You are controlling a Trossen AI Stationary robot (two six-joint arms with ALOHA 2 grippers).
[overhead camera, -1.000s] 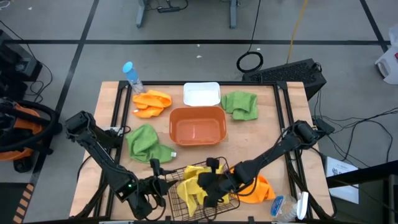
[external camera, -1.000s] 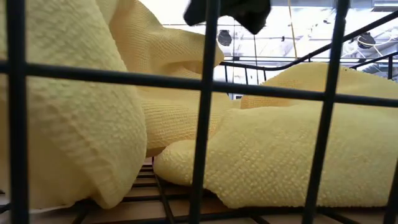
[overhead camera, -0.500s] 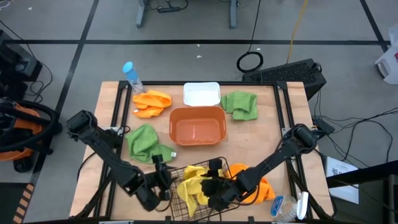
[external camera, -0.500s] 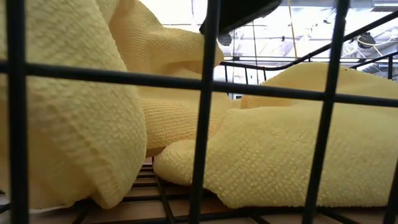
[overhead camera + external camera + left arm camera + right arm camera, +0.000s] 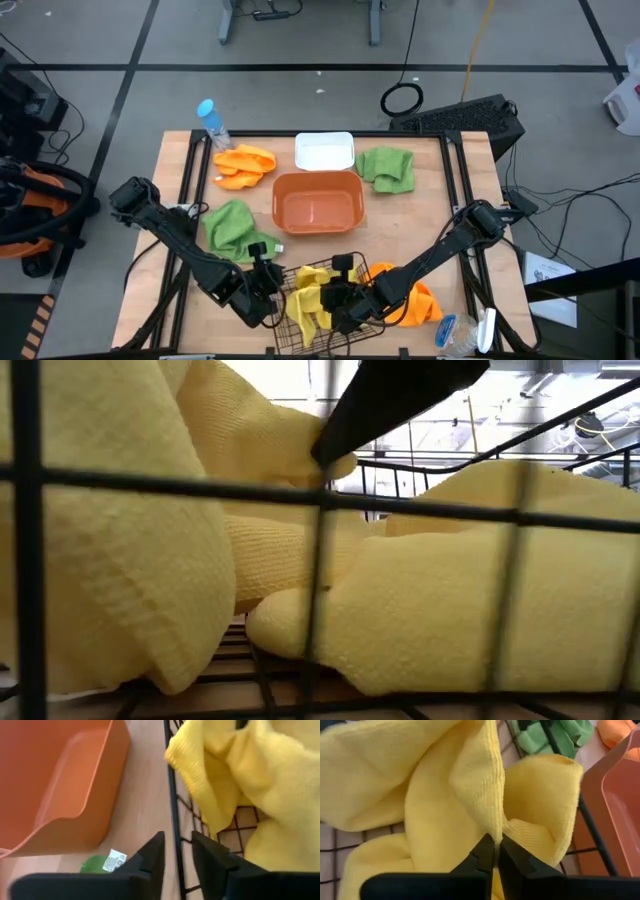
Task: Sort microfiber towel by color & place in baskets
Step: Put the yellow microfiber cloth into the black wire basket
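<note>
The black wire basket (image 5: 322, 296) stands at the table's near edge and holds both yellow towels (image 5: 312, 298). My right gripper (image 5: 495, 846) is inside it, shut on a yellow towel (image 5: 470, 785). My left gripper (image 5: 178, 854) is open at the basket's left wall, one finger on each side of a wall wire (image 5: 173, 827). One orange towel (image 5: 418, 304) lies under my right arm, the other (image 5: 243, 165) by the far left corner. Green towels lie left of the orange tub (image 5: 234, 228) and at the far right (image 5: 388, 168). My right gripper pinches a raised fold (image 5: 493, 822) of the upper yellow towel between its two fingers (image 5: 481, 856), coming from above at a slant. The rest of that towel lies slack on the basket's floor and on the other yellow towel. My left gripper straddles the basket's left wall wire; whether a finger (image 5: 150, 862) touches it, I cannot tell.
The orange-brown tub (image 5: 282, 196) sits mid-table, with the white bin (image 5: 324, 152) just behind it. A blue-capped clear bottle (image 5: 212, 122) stands at the far left corner. Another blue-capped item (image 5: 446, 330) lies at the near right edge.
My left gripper moved slightly toward the far edge, at the basket's left wall. My right gripper came down inside the basket onto the upper yellow towel. In the low view the basket's wires have shifted a little sideways and are blurred.
</note>
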